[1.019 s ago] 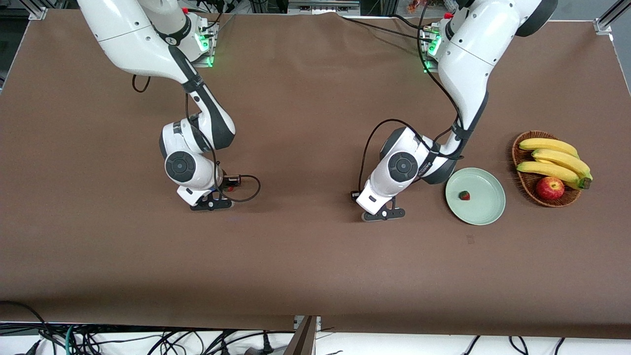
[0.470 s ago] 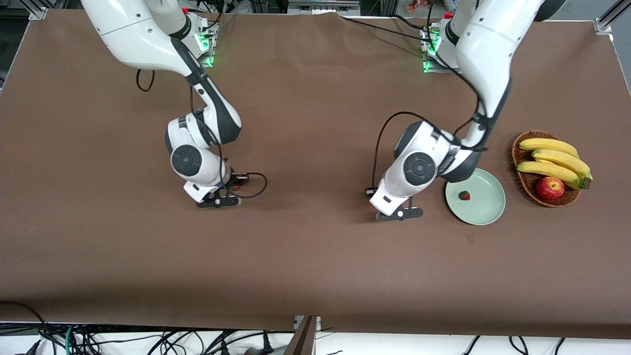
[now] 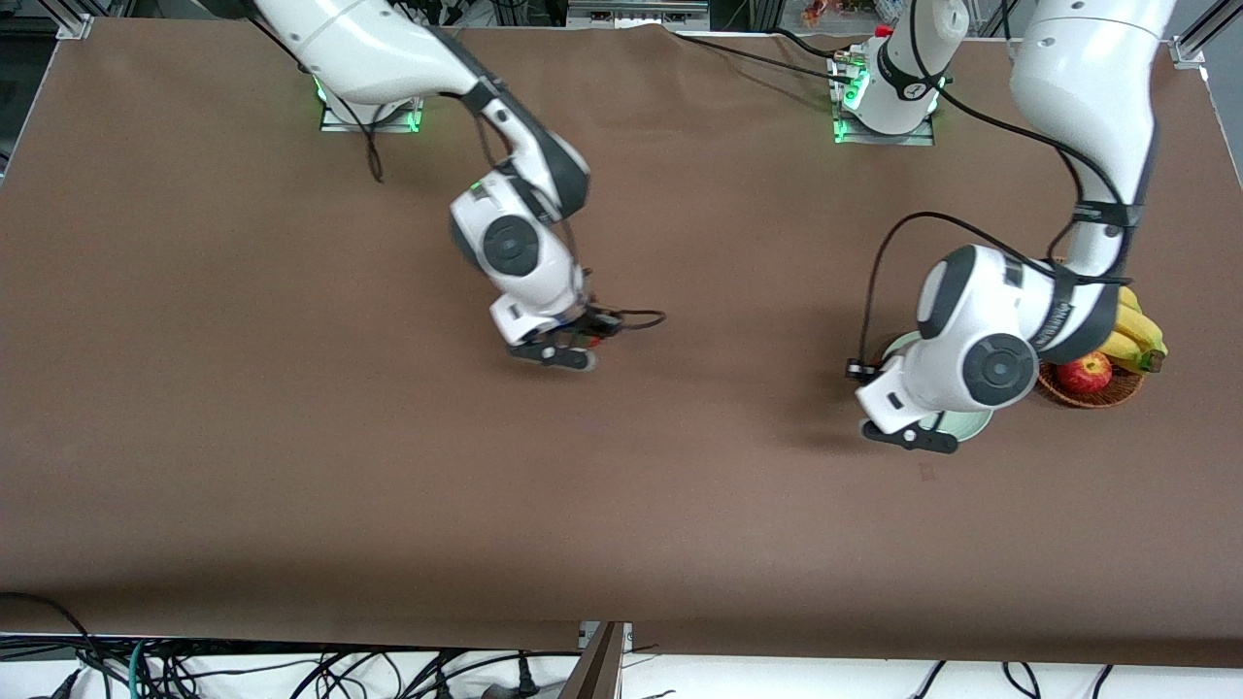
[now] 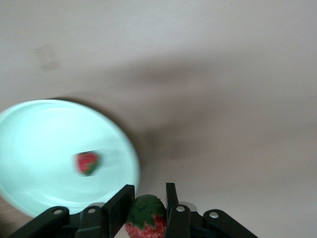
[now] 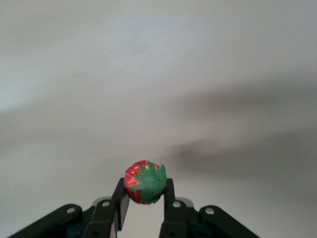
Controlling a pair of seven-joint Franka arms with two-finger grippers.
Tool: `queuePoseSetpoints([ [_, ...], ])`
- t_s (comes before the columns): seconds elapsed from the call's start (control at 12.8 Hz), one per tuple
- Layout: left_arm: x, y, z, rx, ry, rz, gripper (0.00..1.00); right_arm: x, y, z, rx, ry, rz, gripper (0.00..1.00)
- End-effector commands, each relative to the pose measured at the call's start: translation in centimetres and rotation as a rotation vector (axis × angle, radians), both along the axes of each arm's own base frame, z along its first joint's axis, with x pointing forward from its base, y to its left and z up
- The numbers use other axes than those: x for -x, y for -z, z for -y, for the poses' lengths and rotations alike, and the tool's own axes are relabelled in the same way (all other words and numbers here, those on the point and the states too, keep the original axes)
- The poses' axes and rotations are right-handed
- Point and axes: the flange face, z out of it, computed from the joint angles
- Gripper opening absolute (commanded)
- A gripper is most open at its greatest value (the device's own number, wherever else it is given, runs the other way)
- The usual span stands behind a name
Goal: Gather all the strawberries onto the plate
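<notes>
Pale mint-green, the plate (image 4: 44, 148) lies toward the left arm's end of the brown worktop (image 3: 291, 437), beside a wicker basket (image 3: 1097, 393) with bananas (image 3: 1141, 335) and an apple (image 3: 1085, 372). One strawberry (image 4: 87, 163) already lies in the plate.

The left pincer (image 4: 146, 208) hangs over the plate's rim, on the side toward the middle of the worktop. Its jaws stand narrow, pressed on a second strawberry (image 4: 145, 218) with the green cap showing. The right pincer (image 5: 143, 198) is over the bare middle of the worktop, well apart from the plate. Its jaws are also narrow and grip the third strawberry (image 5: 144, 181).

The step in hand is, I judge, the delivery of both berries. To do it well, the left arm should bring its berry over the middle of the plate, not the rim, then go low before the jaws part, so the berry does not roll out. The right arm should wait until the left one has left the plate, because two arms over one small plate may collide.
</notes>
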Motion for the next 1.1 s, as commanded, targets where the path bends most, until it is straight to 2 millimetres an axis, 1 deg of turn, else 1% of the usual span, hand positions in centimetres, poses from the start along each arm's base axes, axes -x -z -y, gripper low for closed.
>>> queuePoseSetpoints([
  [0.0,0.5,0.8,-4.5,-0.008,0.15,-0.053,0.16,-0.4,2.0,-7.0,-0.129,0.134,0.033,0.0],
  [0.08,0.4,1.5,-7.1,0.011,0.191,-0.071,0.16,0.5,2.4,-9.4,-0.173,0.152,0.048,0.0],
  [0.16,0.2,1.9,-9.3,0.035,0.225,-0.077,0.16,1.7,3.4,-11.8,-0.205,0.146,0.058,0.0],
  [0.24,0.3,2.8,-11.4,0.043,0.253,-0.089,0.16,2.5,4.6,-13.1,-0.224,0.139,0.065,0.0],
  [0.31,0.3,3.7,-12.6,0.04,0.272,-0.102,0.16,3.4,5.7,-13.9,-0.235,0.128,0.074,0.0],
  [0.39,0.3,4.9,-13.4,0.04,0.285,-0.106,0.16,3.5,6.3,-14.1,-0.256,0.133,0.091,0.0],
  [0.47,0.5,6.3,-13.7,0.05,0.287,-0.114,0.16,3.8,6.5,-14.3,-0.275,0.135,0.103,0.07],
  [0.55,0.7,7.5,-13.7,0.056,0.287,-0.121,0.16,3.8,6.4,-14.4,-0.28,0.134,0.108,0.55],
  [0.63,0.8,8.2,-13.6,0.061,0.289,-0.127,0.18,4.2,6.1,-14.7,-0.279,0.115,0.12,1.0],
  [0.71,0.8,8.3,-13.1,0.062,0.298,-0.119,0.27,3.7,5.2,-14.6,-0.278,0.112,0.129,1.0],
  [0.78,0.8,8.5,-13.2,0.064,0.298,-0.105,0.52,2.7,3.3,-14.1,-0.275,0.113,0.136,1.0],
  [0.86,0.9,8.8,-13.2,0.067,0.296,-0.105,1.0,1.0,1.2,-12.7,-0.239,0.108,0.126,1.0],
  [0.94,0.8,8.0,-13.0,0.065,0.298,-0.097,1.0,-0.2,-1.6,-11.5,-0.179,0.066,0.13,1.0],
  [1.02,0.7,6.5,-12.9,0.06,0.299,-0.086,1.0,-1.4,-4.4,-9.7,-0.103,-0.003,0.132,1.0],
])
